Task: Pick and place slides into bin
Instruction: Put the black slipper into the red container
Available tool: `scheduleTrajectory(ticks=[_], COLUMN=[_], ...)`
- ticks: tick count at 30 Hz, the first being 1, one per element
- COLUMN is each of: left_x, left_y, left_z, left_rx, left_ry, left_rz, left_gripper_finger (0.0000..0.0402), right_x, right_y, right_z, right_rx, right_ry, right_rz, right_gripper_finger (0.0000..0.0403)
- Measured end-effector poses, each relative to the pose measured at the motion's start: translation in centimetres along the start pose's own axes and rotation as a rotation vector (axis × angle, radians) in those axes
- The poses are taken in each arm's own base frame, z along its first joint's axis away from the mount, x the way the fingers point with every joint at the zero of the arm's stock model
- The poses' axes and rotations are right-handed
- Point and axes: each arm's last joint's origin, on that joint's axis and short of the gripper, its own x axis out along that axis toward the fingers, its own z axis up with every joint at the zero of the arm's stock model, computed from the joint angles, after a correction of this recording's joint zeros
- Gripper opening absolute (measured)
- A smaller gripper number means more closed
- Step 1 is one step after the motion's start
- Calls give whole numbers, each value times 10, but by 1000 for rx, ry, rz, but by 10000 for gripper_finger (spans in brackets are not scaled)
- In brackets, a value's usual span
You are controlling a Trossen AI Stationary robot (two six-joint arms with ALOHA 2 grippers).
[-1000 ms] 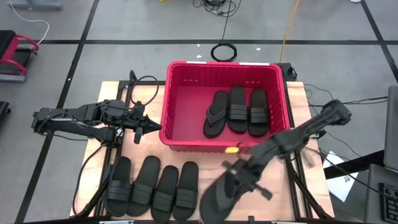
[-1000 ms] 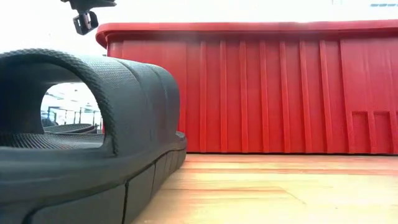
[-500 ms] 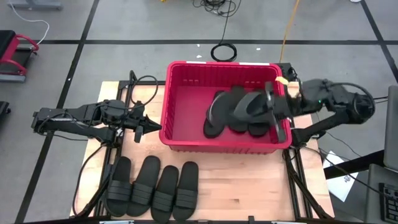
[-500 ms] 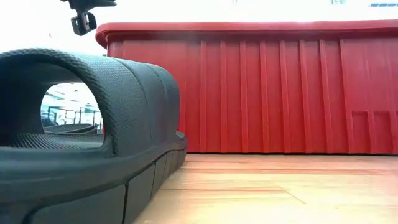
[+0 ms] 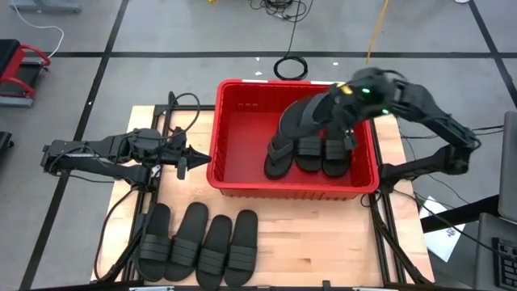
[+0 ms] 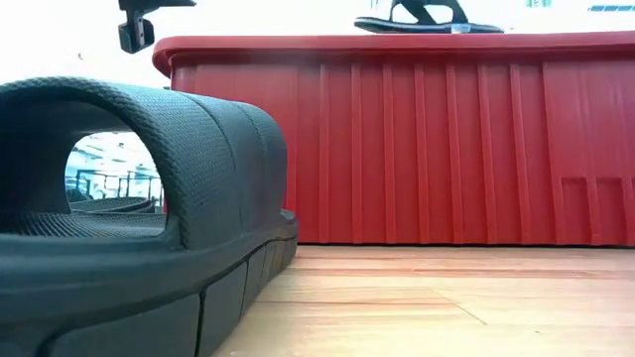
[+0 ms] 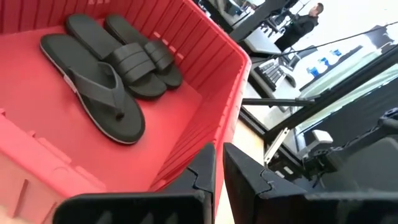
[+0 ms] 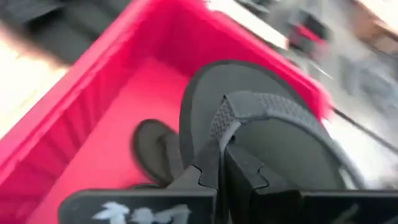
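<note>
The red bin [image 5: 242,137] stands at the table's far middle. On its floor lie a thong flip-flop [image 5: 279,155] and two ribbed-strap slides [image 5: 309,149] [image 5: 335,153]; they also show in the left wrist view [image 7: 99,93]. My right gripper [image 5: 339,111] is above the bin's far right part, shut on a second flip-flop [image 5: 303,117]. That flip-flop shows above the rim in the low view [image 6: 427,18]. Four ribbed-strap slides [image 5: 198,246] lie sole down in a row at the table's near left. My left gripper [image 5: 187,159] is shut and empty, just left of the bin. My right gripper [image 8: 221,158] pinches the flip-flop's thong strap [image 8: 217,127] between its two fingers, on the sole's upper side. The flip-flop is lifted clear above the bin, about level, strap side up, with its sole [image 8: 261,130] reaching out beyond the fingers.
The bin's ribbed near wall [image 6: 417,149] fills the low view, with one slide [image 6: 139,198] close in front of the camera. Bare wooden table [image 5: 323,242] lies near and right of the bin. Cables [image 5: 291,66] lie on the floor beyond the table.
My right gripper has carried the flip-flop from the table's near right, up and over the bin's right rim, then toward the far edge and left. The flip-flop is now above the bin's far part and has turned about on the way.
</note>
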Motion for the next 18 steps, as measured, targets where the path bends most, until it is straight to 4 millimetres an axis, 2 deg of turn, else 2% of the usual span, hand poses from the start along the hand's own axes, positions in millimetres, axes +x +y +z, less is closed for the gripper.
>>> scheduleTrajectory(ticks=[5, 13, 18], left_x=[0, 0, 0], left_y=[-2, -2, -2], left_z=[1, 1, 1], left_rx=[-7, 3, 98], left_ry=[-10, 6, 4], left_rz=[-24, -42, -42], left_gripper_finger=[26, 26, 26], right_x=[53, 144, 186], right_y=[-19, -55, -64], right_z=[-11, -25, -34], right_rx=[-158, -233, -222], right_ry=[-4, -4, -38], right_rz=[203, 192, 205], right_gripper_finger=[0, 0, 0])
